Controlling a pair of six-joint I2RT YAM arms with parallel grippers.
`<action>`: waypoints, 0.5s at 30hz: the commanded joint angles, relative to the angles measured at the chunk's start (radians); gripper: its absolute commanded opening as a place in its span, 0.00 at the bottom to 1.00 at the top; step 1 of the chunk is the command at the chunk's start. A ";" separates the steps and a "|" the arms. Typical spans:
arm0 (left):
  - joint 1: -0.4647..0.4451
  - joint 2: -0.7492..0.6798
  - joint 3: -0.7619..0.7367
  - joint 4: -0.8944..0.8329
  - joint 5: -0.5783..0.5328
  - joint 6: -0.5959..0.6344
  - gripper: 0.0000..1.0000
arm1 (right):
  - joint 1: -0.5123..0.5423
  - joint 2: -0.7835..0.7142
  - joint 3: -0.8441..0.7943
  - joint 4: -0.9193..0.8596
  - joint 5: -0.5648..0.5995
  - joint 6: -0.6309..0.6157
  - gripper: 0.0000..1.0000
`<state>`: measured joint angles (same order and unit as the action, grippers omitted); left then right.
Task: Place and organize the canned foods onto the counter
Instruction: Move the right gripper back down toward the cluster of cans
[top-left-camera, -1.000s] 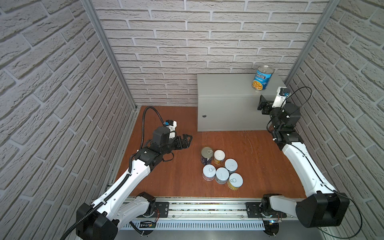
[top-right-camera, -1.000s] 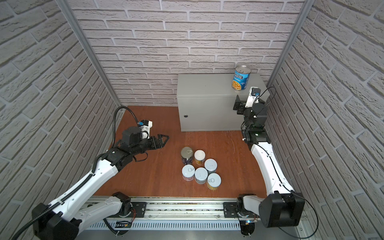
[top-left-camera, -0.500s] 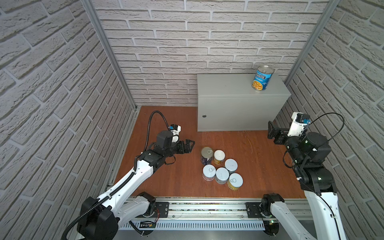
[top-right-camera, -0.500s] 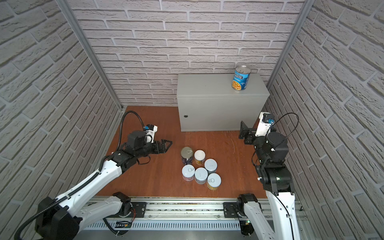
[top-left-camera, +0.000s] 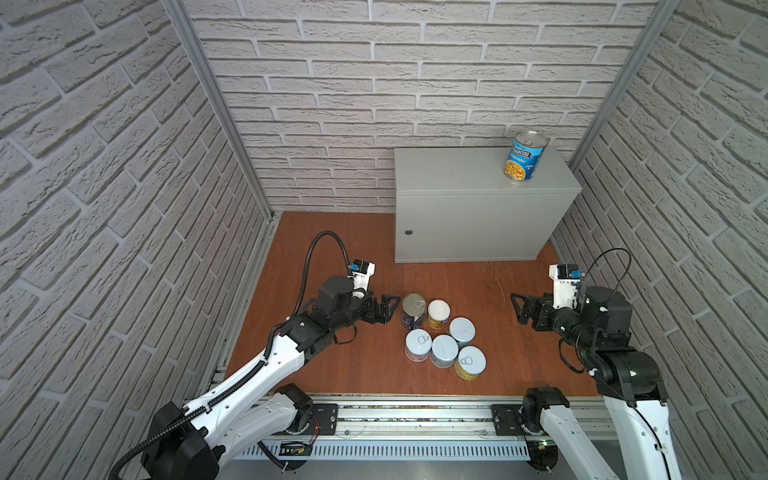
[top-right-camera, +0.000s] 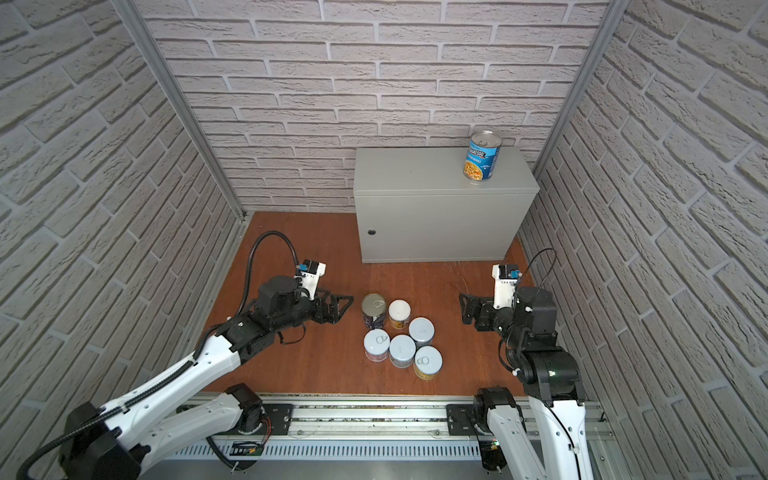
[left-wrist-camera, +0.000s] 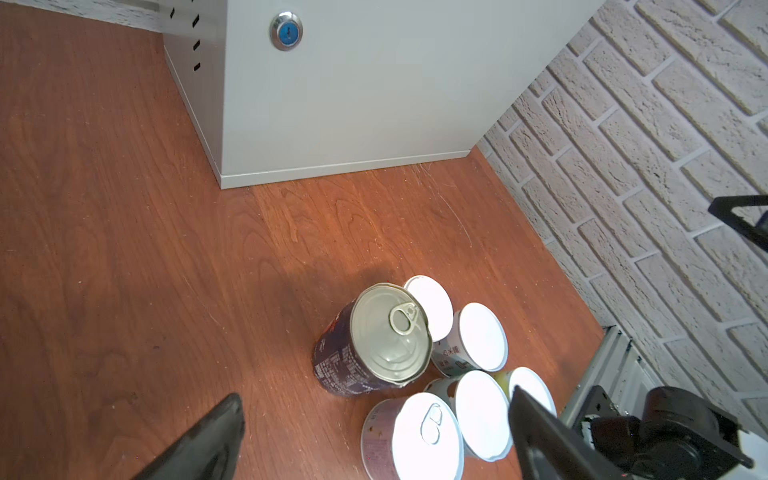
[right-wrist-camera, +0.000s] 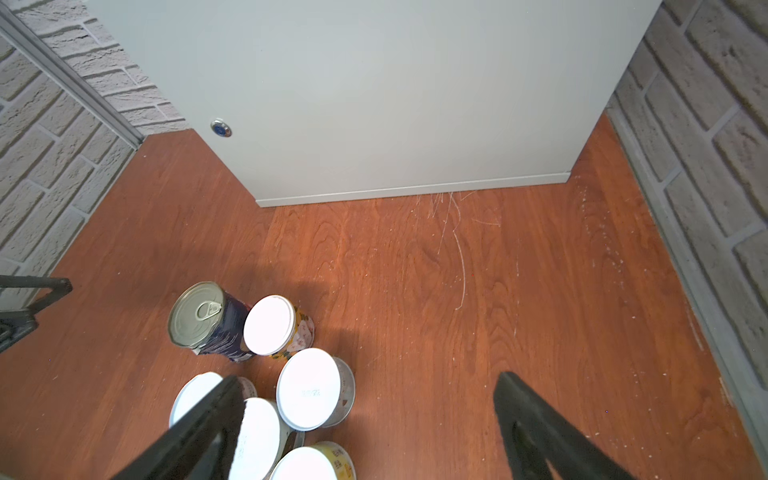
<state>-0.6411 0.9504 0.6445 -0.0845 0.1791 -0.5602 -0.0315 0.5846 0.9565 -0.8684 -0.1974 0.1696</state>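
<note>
Left gripper (top-left-camera: 390, 309): we note the jaws spread wide apart with nothing between them, well above the wooden floor (top-left-camera: 332, 249). In both top views its tips point toward 3 o'clock and stop just beside the navy can (top-left-camera: 413, 316); the left wrist view shows a gap, so no contact. Right gripper (top-left-camera: 517, 308): jaws also apart and empty, tips pointing toward 9 o'clock, well apart from the cans. Between the two grippers we count six cans upright on the floor in a tight cluster. The tall navy can stands at the cluster's 10 o'clock corner, pull-tab lid up. The five short cans (top-left-camera: 444, 351) have white lids: one with a yellow label stands close against the navy can at its 3 o'clock, and the other four sit at its 4 to 6 o'clock. At 12 to 1 o'clock from the cluster stands the grey box-shaped table (top-left-camera: 457, 166), set in the corner of the back and right walls, with a round lock (top-left-camera: 409, 232) on its front. The blue Progresso can (top-left-camera: 524, 160) stands upright on the table's top, alone, near the 3 o'clock end.
</note>
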 joint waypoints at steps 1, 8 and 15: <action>0.002 0.013 -0.071 0.122 -0.044 0.030 0.98 | 0.005 0.000 -0.032 0.010 -0.108 0.039 0.94; 0.027 0.068 -0.191 0.327 -0.085 0.058 0.98 | 0.052 -0.015 -0.150 0.130 -0.180 0.135 0.94; 0.029 0.054 -0.213 0.344 -0.108 0.074 0.98 | 0.148 0.012 -0.178 0.200 -0.134 0.162 0.94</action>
<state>-0.6174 1.0195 0.4393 0.1650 0.0940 -0.5106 0.0803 0.5854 0.7937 -0.7727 -0.3363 0.2989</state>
